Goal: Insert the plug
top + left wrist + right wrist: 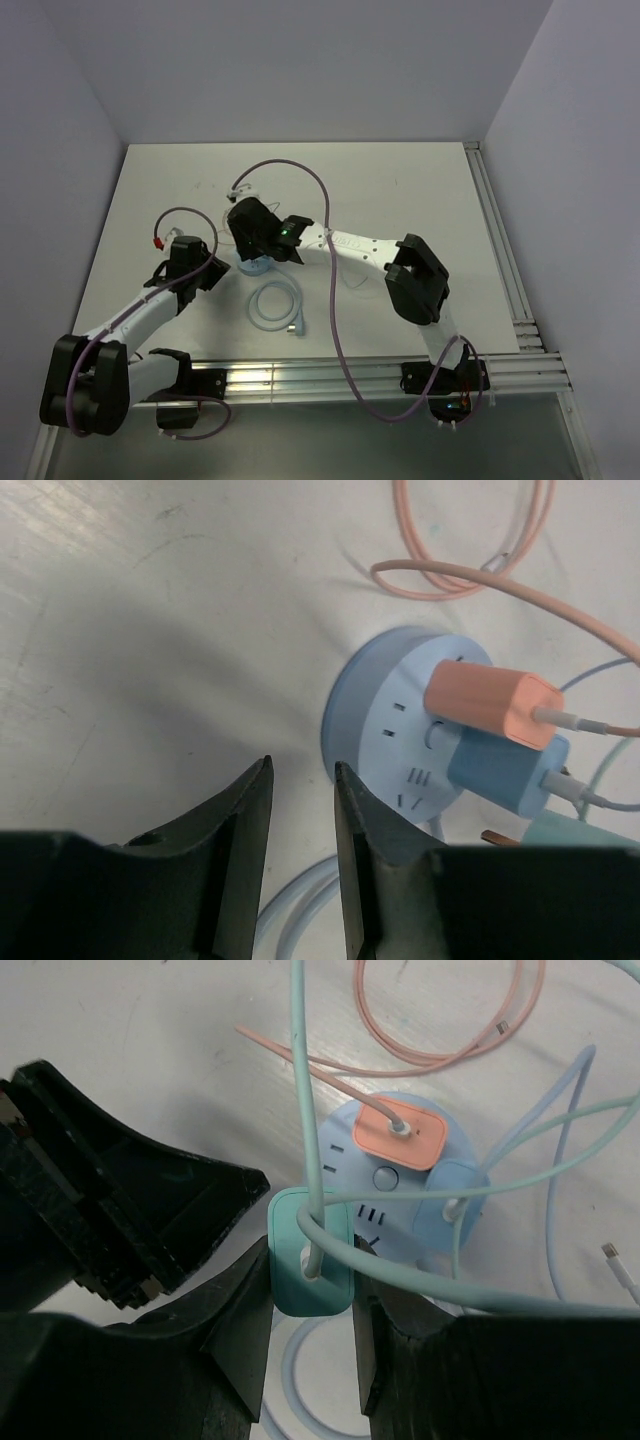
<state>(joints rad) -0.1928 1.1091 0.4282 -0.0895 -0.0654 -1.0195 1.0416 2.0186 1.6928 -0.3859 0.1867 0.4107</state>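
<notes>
While the right pincer point(310, 1305) holds the teal plug point(310, 1250) tight between its two fingers, we see that plug sitting at the edge of the round blue socket point(345, 1155), over the free slots. We think the job is about half done. The plug is in the pincer and at the socket. But in the left wrist view a metal pin shows beside it, so it is likely not pushed in yet, though that corner is hard to see. What is left is to line up the pins and press down. The left pincer point(300, 810) holds nothing, its fingers only a little apart, just beside the socket. On the table point(400, 190) we count one socket, two pincers and four plugs: one orange plug point(490, 705) and one blue plug point(505, 770) already in, the teal one, and the socket's own at the end of its cord.
</notes>
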